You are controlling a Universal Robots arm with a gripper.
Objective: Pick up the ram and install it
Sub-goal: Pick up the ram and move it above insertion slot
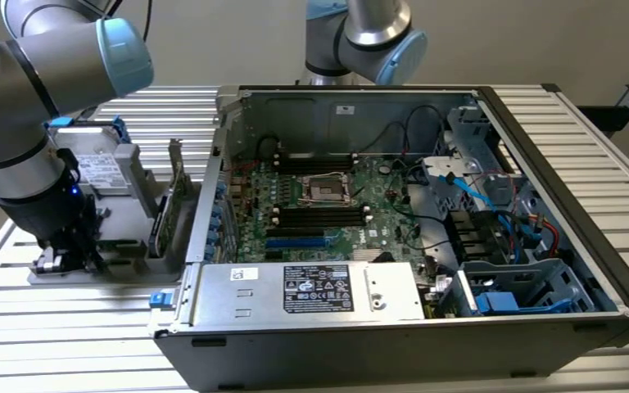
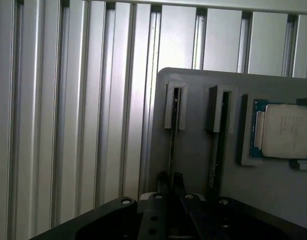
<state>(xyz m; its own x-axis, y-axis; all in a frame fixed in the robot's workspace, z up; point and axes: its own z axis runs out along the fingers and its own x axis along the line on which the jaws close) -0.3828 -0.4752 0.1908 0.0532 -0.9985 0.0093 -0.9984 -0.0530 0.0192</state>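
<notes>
The ram (image 2: 172,145) stands on edge in a slot of a grey holder (image 2: 193,150), seen as a thin dark strip. My gripper (image 2: 171,181) sits over its near end, one dark finger close on each side of the stick, shut on it. In the exterior view the gripper (image 1: 63,255) is low over the same holder (image 1: 128,217), at the exterior view's left beside the open computer case (image 1: 576,246). The black memory slots (image 1: 314,214) lie on the motherboard inside the case.
A second stick (image 2: 216,150) stands in the neighbouring slot. A processor chip (image 2: 286,131) rests in a pocket of the holder. A silver hard drive (image 1: 96,168) stands on the holder. Another robot arm (image 1: 364,37) stands behind the case. The table is ribbed aluminium (image 1: 63,327).
</notes>
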